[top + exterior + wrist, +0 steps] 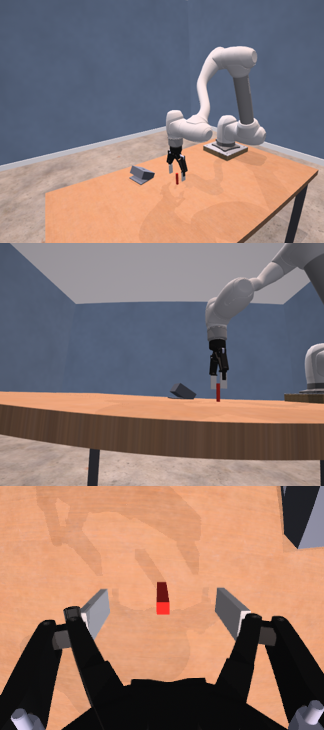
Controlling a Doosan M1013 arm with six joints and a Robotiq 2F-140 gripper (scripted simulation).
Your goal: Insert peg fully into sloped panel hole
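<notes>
Peg [162,598] stands upright between the open end effector's [161,607] fingertips, untouched.

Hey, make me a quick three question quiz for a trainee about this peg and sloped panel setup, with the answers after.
1. True or false: the red peg stands upright on the table.
2. Are the gripper fingers touching the peg?
3. In the wrist view, the sloped panel sits: A) upper right B) lower left C) center.

Key: 1. True. 2. No, a gap shows on both sides; it holds nothing. 3. A.
</notes>
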